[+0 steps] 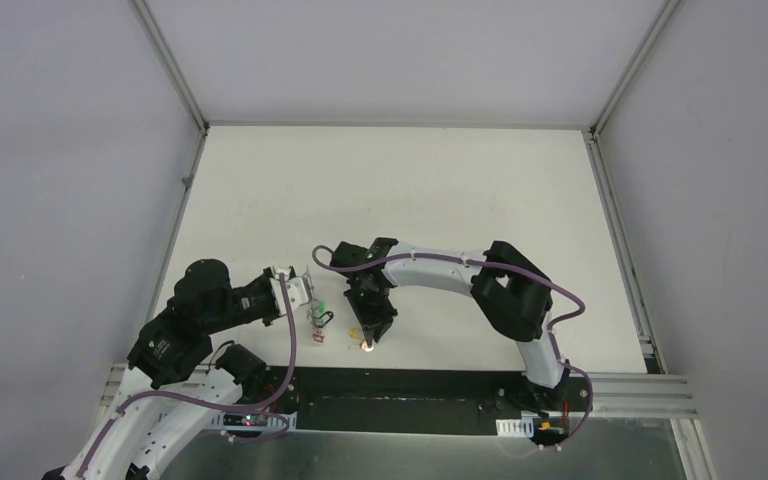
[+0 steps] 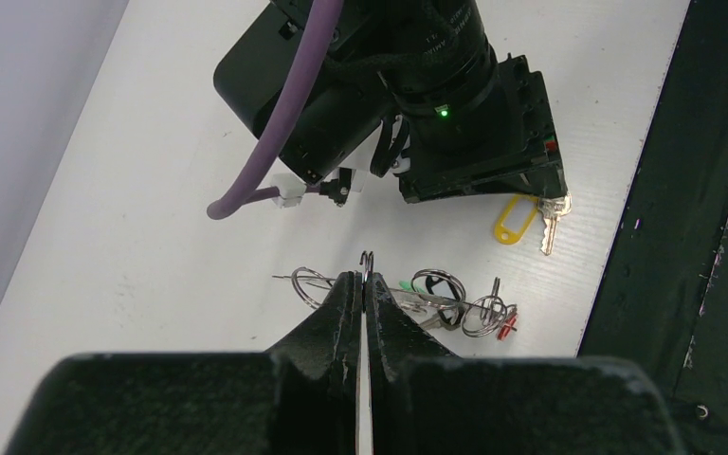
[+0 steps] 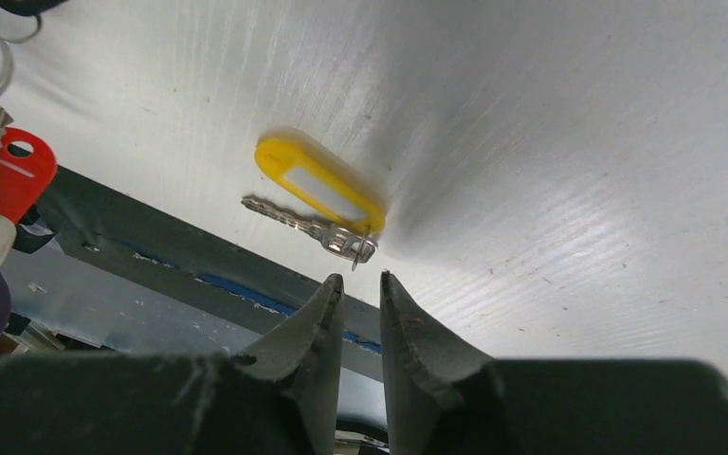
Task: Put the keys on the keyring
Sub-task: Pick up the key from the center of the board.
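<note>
Standing near the counter (image 1: 410, 190), I see the left claw (image 2: 364, 284) clenched on the thin wire of the keyring (image 2: 367, 257). Only a small hooked end pokes out above its tips, and a bit of loop shows to one side. The rest of the keyring shows on the other side of the claw's fingers. From it hangs a bunch of keys (image 2: 441, 299) tangled with small rings, a red tag (image 3: 14, 175) and a sliver of green among them. How they hang together is hard to make out.

The right claw (image 3: 358, 282) points down at the counter's near edge, its jaws a narrow gap apart with nothing between them. The yellow-tagged key (image 3: 320, 187) lies flat on the counter just beyond its tips, apart from the bunch. From above, it shows just beside the right claw's tips.
</note>
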`<state>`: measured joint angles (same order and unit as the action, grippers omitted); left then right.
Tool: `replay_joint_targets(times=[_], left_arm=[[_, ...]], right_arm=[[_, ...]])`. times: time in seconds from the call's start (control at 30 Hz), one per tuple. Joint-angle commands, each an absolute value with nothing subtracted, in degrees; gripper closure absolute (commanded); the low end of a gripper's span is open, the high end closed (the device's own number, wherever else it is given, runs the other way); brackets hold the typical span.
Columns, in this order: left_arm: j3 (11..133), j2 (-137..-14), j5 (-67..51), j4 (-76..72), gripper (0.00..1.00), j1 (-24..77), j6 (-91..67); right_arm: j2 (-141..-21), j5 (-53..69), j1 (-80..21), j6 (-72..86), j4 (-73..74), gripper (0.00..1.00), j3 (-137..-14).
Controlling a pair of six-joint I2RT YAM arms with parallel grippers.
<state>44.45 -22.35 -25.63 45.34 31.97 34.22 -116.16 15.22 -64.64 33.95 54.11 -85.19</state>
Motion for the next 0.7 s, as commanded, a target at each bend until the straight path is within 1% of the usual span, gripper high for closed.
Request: replay_joint_targets(times=[0.0, 0.4, 0.43, 0.53, 0.67], left_arm=[[45.4, -22.4, -26.9, 43.3, 1.00, 32.6, 35.4], [45.3, -22.6, -28.0, 43.4, 1.00, 32.6, 35.4], [45.3, -22.6, -28.1, 43.4, 1.00, 32.5, 35.4], [45.3, -22.7, -28.1, 43.4, 1.00, 32.6, 35.6], [45.4, -22.9, -28.2, 43.4, 1.00, 32.6, 35.7]], right_arm=[[-116.8, 15.3, -64.6, 33.6, 54.4, 0.78, -87.7], [-118.2, 14.2, -64.6, 33.4, 54.5, 0.75, -89.9], [-118.3, 14.0, -64.6, 33.4, 54.6, 0.75, -90.0], [-118.9, 13.4, -64.6, 33.1, 55.3, 0.83, -90.3], [-119.1, 11.2, -64.7, 32.5, 56.5, 0.85, -90.7]])
